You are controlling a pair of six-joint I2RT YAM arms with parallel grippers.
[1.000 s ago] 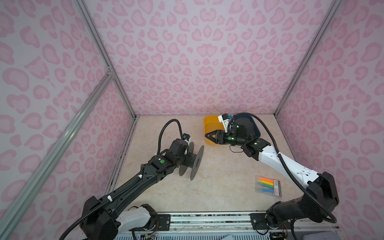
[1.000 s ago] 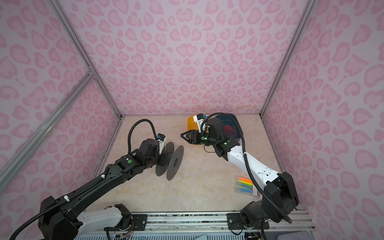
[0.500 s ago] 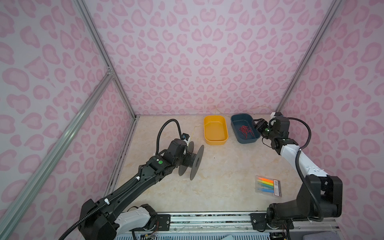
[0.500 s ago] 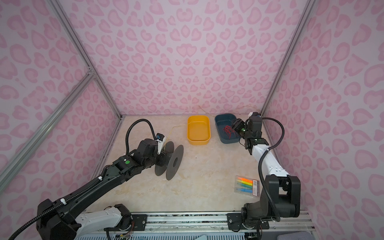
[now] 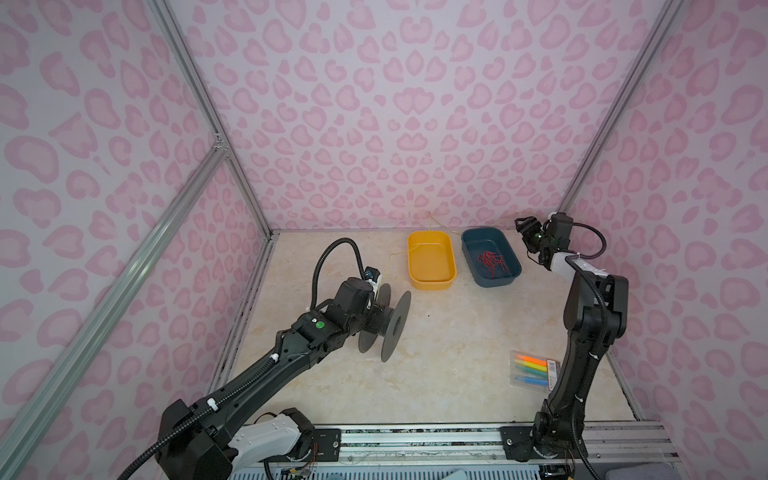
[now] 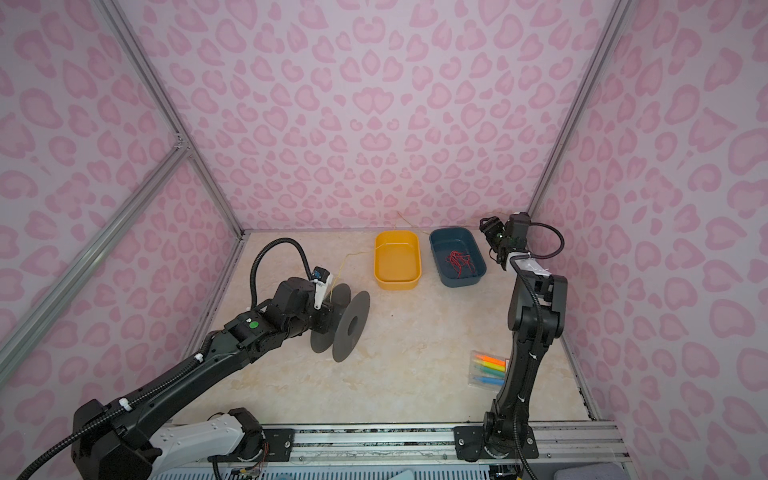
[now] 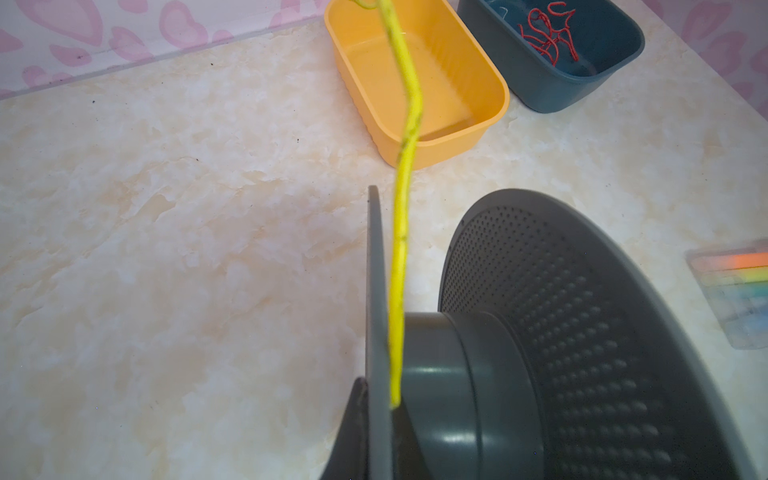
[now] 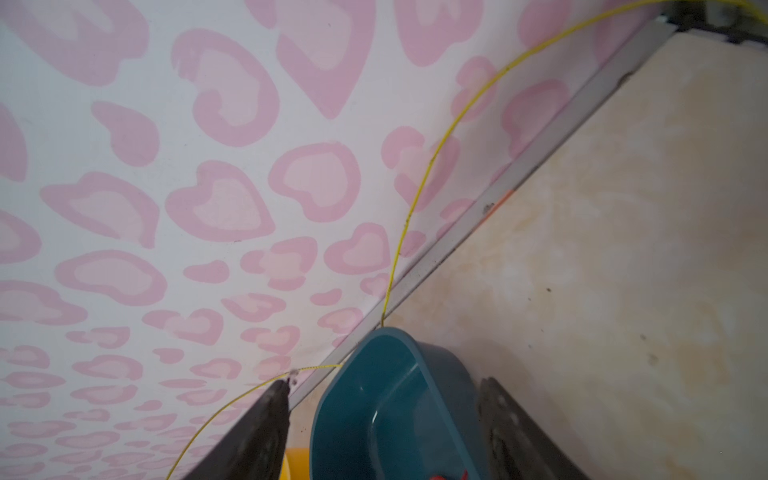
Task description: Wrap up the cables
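Over by the back right corner the right gripper [image 5: 523, 227] hangs with its jaws spread and nothing between them. The yellow wire [image 7: 401, 232] runs from the grey spool [image 5: 390, 324] up past the yellow bin [image 5: 432, 285], then along the foot of the back wall, passing just beside one right finger. The left gripper [image 5: 374, 307] is pressed together on the spool's near flange, where the wire's end sits. The right arm looks nearer the loose stretch.

Matt dimpled spool [image 7: 582, 332], glossy yellow tray [image 7: 478, 79], probably plastic
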